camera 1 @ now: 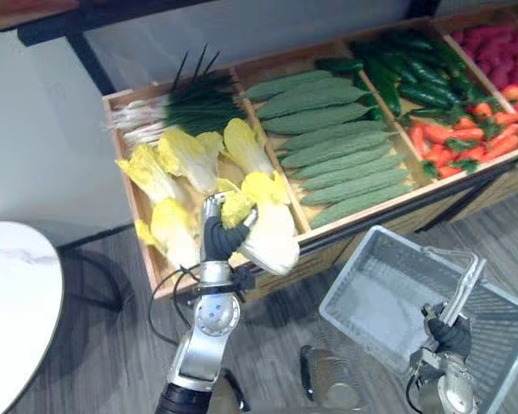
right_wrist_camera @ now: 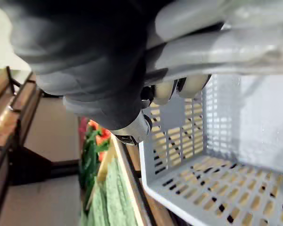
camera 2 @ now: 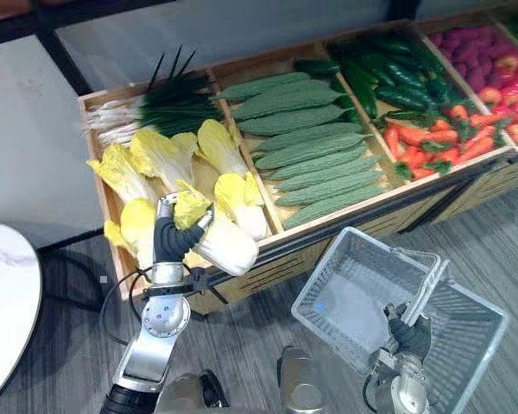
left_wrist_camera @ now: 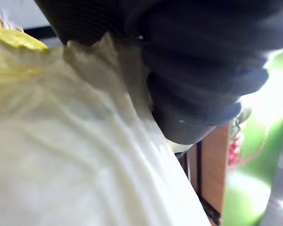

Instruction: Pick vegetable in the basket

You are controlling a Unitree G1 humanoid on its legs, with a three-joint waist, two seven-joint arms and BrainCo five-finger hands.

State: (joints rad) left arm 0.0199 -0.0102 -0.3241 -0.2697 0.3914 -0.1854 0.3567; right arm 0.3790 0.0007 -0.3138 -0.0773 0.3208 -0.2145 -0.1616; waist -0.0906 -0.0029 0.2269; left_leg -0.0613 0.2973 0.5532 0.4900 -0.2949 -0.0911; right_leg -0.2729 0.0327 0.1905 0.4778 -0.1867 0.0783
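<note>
Over crate's front edge, left hand clasping cabbage, right hand gripping basket handle.

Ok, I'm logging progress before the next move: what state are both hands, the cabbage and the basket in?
left hand: shut on the cabbage.
cabbage: held over the front edge of the crate.
right hand: shut on the basket handle.
basket: empty, held by its handle.
</note>
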